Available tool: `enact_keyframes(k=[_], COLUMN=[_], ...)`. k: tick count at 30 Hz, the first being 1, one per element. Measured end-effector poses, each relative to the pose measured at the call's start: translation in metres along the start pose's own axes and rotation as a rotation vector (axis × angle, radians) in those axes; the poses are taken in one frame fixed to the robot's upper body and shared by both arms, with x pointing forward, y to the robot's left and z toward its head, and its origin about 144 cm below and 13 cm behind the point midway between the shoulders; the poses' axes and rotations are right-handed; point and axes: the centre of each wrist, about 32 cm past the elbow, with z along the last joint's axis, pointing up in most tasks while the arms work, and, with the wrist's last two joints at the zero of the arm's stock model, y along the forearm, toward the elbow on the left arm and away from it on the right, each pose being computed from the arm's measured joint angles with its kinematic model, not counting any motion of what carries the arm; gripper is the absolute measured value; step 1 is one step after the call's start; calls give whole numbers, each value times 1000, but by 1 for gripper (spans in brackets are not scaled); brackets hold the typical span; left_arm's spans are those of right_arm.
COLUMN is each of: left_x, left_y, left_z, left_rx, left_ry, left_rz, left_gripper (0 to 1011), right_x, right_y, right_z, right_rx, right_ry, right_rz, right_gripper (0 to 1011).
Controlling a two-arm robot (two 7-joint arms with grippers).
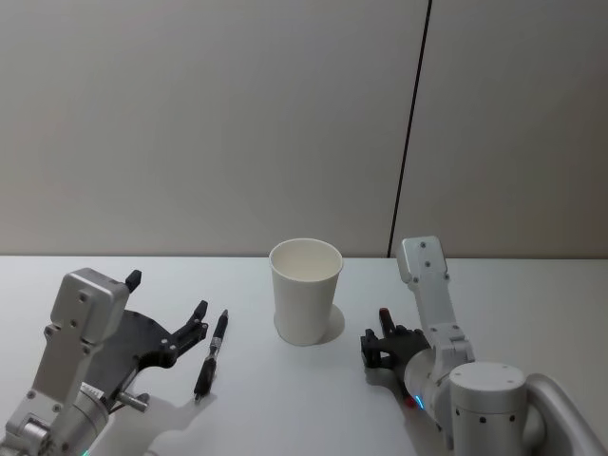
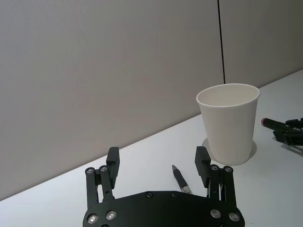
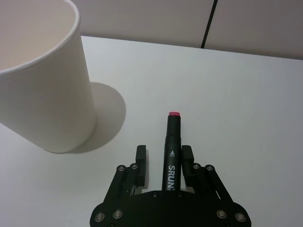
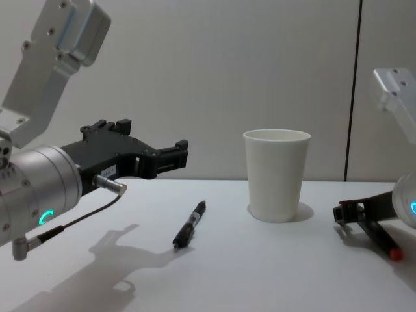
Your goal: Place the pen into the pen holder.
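Head view: the left gripper (image 1: 167, 294) hangs open, the black pen (image 1: 211, 353) just beside one fingertip, the pen holder (image 1: 305, 290) beyond it. Right wrist view: the right gripper (image 3: 164, 151) straddles a red-capped pen (image 3: 173, 130), unclamped; I'd centre it before closing

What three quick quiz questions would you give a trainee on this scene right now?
1. True or false: the black pen already stands in the pen holder.
2. What lies between the fingers of the right gripper? A) a red-capped marker B) a spoon C) nothing
3. Is the left gripper open or shut?

Key
1. False: it lies on the table, on the left side of the holder.
2. A.
3. Open, raised above the table near the black pen.
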Motion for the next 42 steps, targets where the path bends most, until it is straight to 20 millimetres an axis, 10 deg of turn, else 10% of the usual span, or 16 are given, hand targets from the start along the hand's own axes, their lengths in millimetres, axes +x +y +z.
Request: enact_keyframes(k=[19,42], left_x=[0,0], left_y=[0,0], left_z=[0,0], left_rx=[0,0], left_ry=[0,0], left_rz=[0,0], left_gripper=[1003,1003], right_x=[0,0], right_y=[0,0], right_z=[0,0], right_rx=[-1,-1], right_ry=[0,0], right_rz=[0,0], right_gripper=[197,186])
